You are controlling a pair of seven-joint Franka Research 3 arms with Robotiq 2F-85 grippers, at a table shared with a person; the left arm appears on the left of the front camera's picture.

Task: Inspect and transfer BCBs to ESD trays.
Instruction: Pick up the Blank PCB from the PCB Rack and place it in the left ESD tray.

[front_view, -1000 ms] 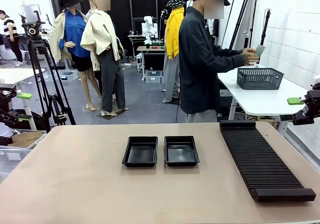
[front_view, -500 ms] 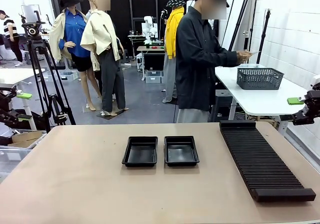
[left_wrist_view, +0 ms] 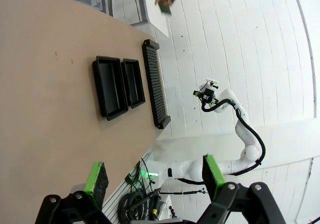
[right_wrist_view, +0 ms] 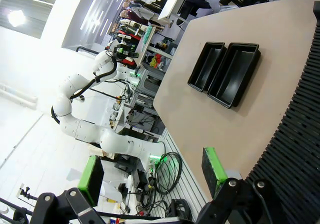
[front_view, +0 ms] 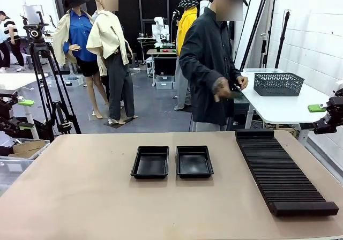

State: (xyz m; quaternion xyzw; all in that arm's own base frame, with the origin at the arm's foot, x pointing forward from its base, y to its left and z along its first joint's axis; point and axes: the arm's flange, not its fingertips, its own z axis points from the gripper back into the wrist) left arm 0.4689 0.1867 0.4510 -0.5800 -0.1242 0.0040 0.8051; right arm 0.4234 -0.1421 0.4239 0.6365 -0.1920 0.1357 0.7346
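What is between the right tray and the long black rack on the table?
In the front view, that stretch of table is bare between the right tray and the rack.

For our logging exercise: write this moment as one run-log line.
left gripper: open, empty | right gripper: open, empty | ESD trays: side by side, both empty | person's hands: together, far side
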